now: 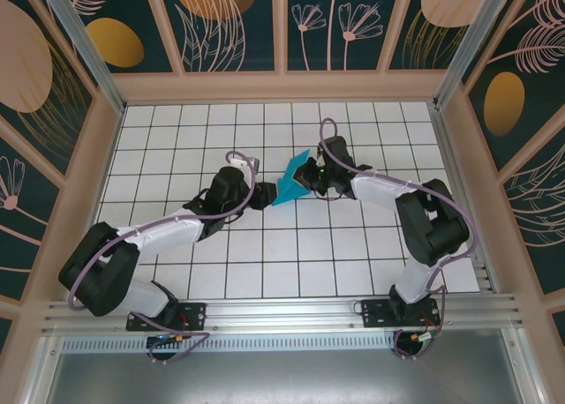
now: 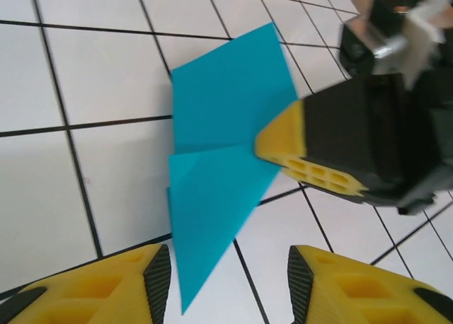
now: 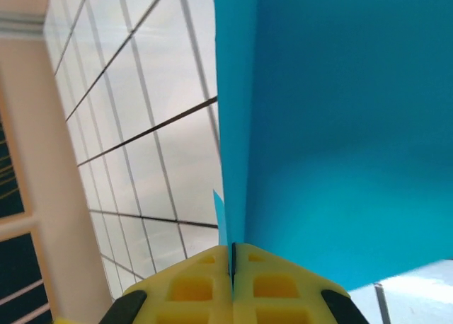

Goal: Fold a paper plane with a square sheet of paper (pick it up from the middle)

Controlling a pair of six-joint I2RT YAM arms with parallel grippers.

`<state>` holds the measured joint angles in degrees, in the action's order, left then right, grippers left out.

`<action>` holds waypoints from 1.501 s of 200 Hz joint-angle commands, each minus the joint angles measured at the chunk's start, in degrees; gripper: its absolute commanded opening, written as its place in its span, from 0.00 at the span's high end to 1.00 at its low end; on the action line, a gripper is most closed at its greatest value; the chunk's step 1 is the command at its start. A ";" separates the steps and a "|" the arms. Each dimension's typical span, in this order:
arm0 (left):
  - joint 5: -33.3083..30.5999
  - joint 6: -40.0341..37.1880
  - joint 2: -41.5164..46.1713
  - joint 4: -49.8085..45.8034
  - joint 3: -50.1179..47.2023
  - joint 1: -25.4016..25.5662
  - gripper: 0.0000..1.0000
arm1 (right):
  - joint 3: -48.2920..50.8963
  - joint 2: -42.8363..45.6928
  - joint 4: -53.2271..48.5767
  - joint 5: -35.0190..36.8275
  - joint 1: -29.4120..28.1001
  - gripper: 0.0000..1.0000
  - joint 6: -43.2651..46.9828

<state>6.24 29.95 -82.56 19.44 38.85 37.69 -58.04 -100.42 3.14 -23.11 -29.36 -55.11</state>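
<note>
Pinches the part-folded cyan paper (image 1: pixel 290 185) at the middle of the table (image 1: pixel 265 254) in the right gripper (image 3: pixel 232 257), pressed tight on its edge, and points its long axis, sharp tip first, toward the spread, empty left gripper (image 2: pixel 230 274) just beside it, best placed for the next grab.

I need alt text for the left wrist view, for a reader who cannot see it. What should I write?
A folded sheet of bright blue paper is pinched at its right edge by the right gripper, over a white tiled table. The left gripper stands open at the bottom, the paper's pointed end between its yellow fingers.
</note>
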 commanded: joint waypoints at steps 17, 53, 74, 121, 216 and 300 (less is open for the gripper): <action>5.66 -12.17 -3.85 15.95 -4.91 0.25 0.42 | -0.13 -3.51 -1.70 3.15 -1.38 0.99 -9.17; 7.82 -19.81 -8.71 23.80 -7.21 0.36 0.41 | -1.18 -4.34 -4.09 3.13 -1.57 0.99 -11.59; 7.71 -22.10 -11.57 28.10 -7.90 0.32 0.40 | -1.89 -4.56 -5.15 2.84 -1.57 0.99 -12.45; 8.47 -25.21 -17.83 30.03 -6.21 0.30 0.42 | -3.46 -5.36 -6.47 0.98 -1.40 0.99 -14.56; 5.72 -26.34 -24.26 33.45 -3.53 0.37 0.62 | -5.68 -6.09 -8.59 -0.87 -1.48 0.97 -16.48; 5.43 -25.99 -25.45 31.62 -2.54 0.45 0.86 | -6.47 -6.07 -8.47 -4.61 -0.37 0.80 -13.61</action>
<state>12.51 4.29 -107.11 50.30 35.42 37.91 -62.61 -106.48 -3.99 -25.65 -30.50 -70.46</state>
